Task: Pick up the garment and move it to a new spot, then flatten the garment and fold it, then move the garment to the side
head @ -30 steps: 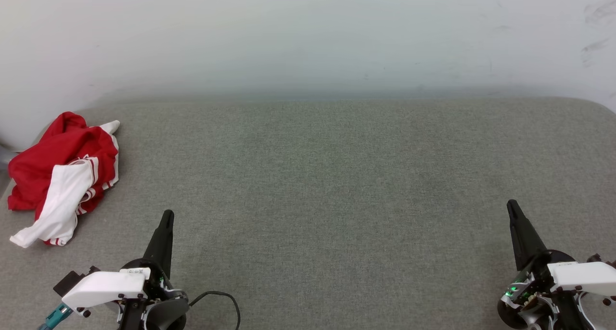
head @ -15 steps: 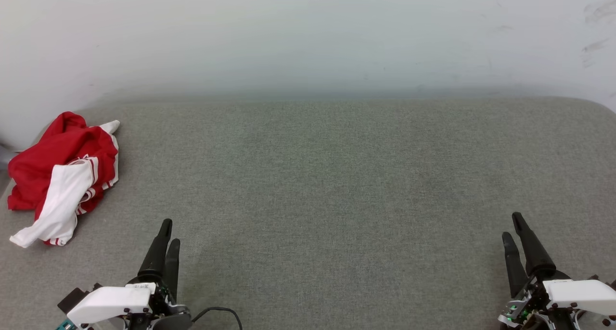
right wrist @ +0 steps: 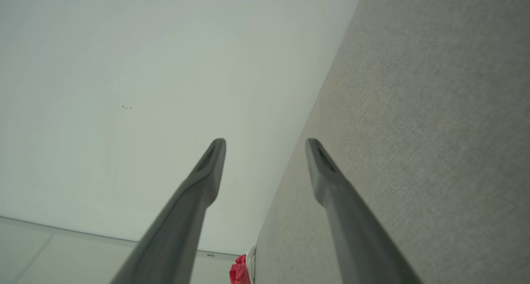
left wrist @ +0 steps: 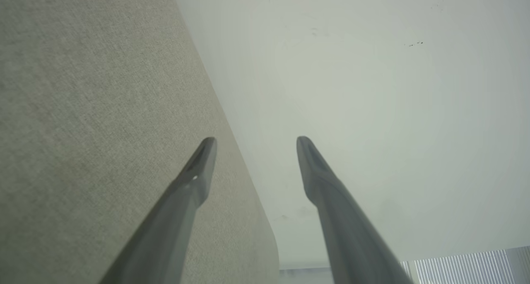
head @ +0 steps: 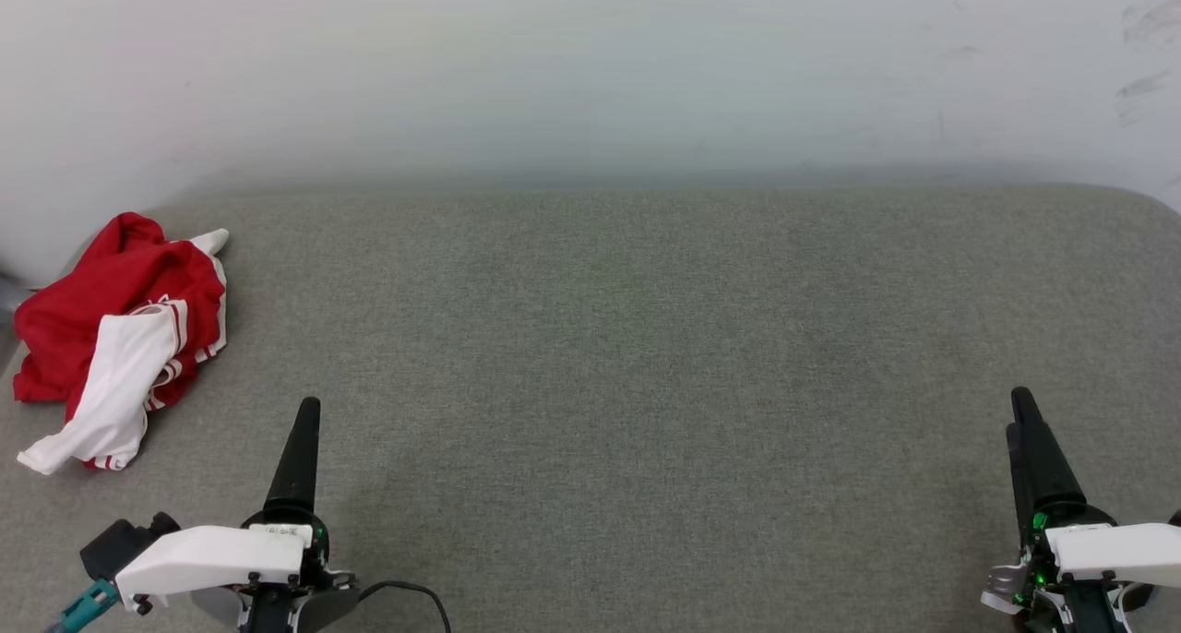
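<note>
Head view: the shirt (head: pixel 111 338) lies crumpled at the left edge of the bench (head: pixel 646 338), ahead and left of my left hand (head: pixel 309 404), far from my right hand (head: pixel 1019 399). Both hands spread wide, empty.

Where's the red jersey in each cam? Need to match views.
Head view: garment lies crumpled at the far left of the grey pad, near the wall.
Right wrist view: garment is a small red-white patch at the bottom edge, near centre.
Left wrist view: faces the grey pad and wall.
Shared landmark: the pad-wall seam.
</note>
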Controlling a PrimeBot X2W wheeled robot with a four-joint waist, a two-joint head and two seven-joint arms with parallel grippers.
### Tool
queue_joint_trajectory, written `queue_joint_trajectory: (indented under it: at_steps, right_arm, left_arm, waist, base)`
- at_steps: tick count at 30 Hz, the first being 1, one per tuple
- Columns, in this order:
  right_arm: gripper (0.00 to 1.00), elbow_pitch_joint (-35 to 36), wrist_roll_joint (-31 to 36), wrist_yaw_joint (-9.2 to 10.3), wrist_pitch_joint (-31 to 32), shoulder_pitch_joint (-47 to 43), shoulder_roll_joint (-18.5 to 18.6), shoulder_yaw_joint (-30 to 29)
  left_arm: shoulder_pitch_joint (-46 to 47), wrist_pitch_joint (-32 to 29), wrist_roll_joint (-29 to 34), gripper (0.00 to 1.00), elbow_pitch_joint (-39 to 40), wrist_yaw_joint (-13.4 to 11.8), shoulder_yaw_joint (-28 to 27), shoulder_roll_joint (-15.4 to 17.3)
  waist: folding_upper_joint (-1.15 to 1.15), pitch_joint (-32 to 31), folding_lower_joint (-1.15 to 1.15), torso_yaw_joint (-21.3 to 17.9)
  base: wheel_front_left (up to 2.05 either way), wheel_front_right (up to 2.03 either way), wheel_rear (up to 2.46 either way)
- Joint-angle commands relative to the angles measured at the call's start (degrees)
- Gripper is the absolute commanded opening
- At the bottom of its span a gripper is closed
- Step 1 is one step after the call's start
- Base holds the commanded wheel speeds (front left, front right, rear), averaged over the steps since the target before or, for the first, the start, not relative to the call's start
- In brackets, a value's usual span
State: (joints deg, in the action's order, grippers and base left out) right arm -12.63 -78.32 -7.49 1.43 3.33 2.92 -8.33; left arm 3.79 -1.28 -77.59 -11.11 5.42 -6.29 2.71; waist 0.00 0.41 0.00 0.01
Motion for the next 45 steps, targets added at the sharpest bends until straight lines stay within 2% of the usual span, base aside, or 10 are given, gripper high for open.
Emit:
queue_joint_trajectory:
  at_steps: [1, 8, 9, 11, 24, 34, 45]
  right_arm:
    - [1.0, 2.1, 3.1, 0.0, -0.8, 0.2, 0.0, -0.3]
    - [1.0, 5.2, 11.5, 0.0, -2.4, -0.3, 0.0, -0.3]
    - [1.0, 6.4, 15.6, 0.0, -3.1, -0.6, 0.0, 0.0]
    - [1.0, 7.2, 18.3, 0.0, -3.5, -0.8, 0.0, 0.3]
    - [1.0, 10.0, 34.4, 0.0, -6.1, -2.5, 0.0, 3.1]
    - [1.0, 10.1, 42.7, 0.0, -7.9, -3.6, 0.0, 3.8]
    - [1.0, 10.3, 49.5, 0.0, -9.5, -4.4, 0.0, 3.9]
  left_arm:
    - [1.0, 0.6, 2.7, 1.0, 1.9, -0.6, 0.2, 0.1]
    - [0.7, 2.3, 10.7, 1.0, 4.5, -3.3, 1.7, 0.1]
    - [0.7, 2.9, 14.3, 1.0, 5.2, -4.1, 2.3, 0.1]
    - [0.6, 3.4, 16.7, 1.0, 5.6, -4.8, 2.7, 0.1]
    - [-0.1, 6.0, 30.3, 1.0, 7.2, -8.2, 4.8, 0.1]
    - [-0.6, 7.8, 39.6, 1.0, 7.4, -9.8, 6.2, 0.2]
    - [-1.2, 9.4, 46.7, 1.0, 7.7, -10.8, 7.5, 0.2]
  waist:
    - [0.0, 0.0, 0.0, 0.0]
    - [0.0, 0.2, 0.0, 0.1]
    - [0.0, 0.3, 0.0, 0.1]
    - [0.0, 0.3, 0.0, 0.1]
    - [0.0, 0.2, 0.0, 0.3]
    - [0.0, 0.1, 0.0, 0.5]
    - [0.0, 0.0, 0.0, 0.6]
  base:
    - [0.0, 0.0, 0.0]
    - [0.0, 0.0, 0.0]
    - [0.0, 0.0, 0.0]
    - [0.0, 0.0, 0.0]
    - [0.0, 0.0, 0.0]
    - [0.0, 0.0, 0.0]
    - [0.0, 0.0, 0.0]
